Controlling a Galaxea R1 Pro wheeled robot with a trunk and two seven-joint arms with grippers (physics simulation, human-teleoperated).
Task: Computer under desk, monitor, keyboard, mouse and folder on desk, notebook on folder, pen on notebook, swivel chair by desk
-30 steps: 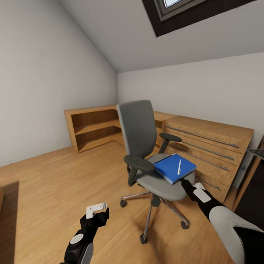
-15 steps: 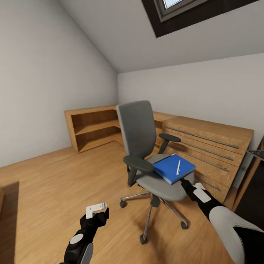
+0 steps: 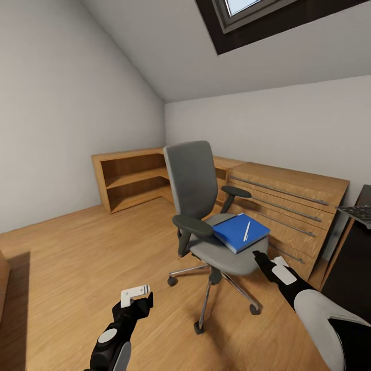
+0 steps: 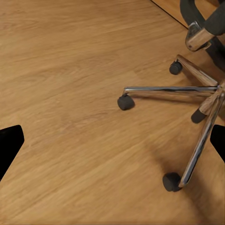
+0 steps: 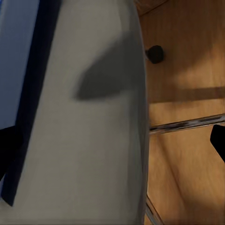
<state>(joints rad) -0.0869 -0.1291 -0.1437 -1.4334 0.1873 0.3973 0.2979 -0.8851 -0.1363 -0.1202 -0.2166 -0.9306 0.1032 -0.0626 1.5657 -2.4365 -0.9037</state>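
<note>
The swivel chair [image 3: 206, 206] stood on the wood floor [image 3: 77, 268] in front of a light-wood chest of drawers [image 3: 288, 206]. The blue folder [image 3: 241, 232] lay on the seat with the pen [image 3: 247, 231] on top (no notebook made out). The right gripper [image 3: 257, 256] hovered at the seat's front edge, close to the folder; its fingers looked spread, nothing between them. The left gripper [image 3: 141, 296] hung over bare floor near the chrome base [image 4: 197, 93], fingers apart, holding nothing.

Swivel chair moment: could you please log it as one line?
right gripper open by swivel chair | folder on seat, pen atop | left gripper open
</note>
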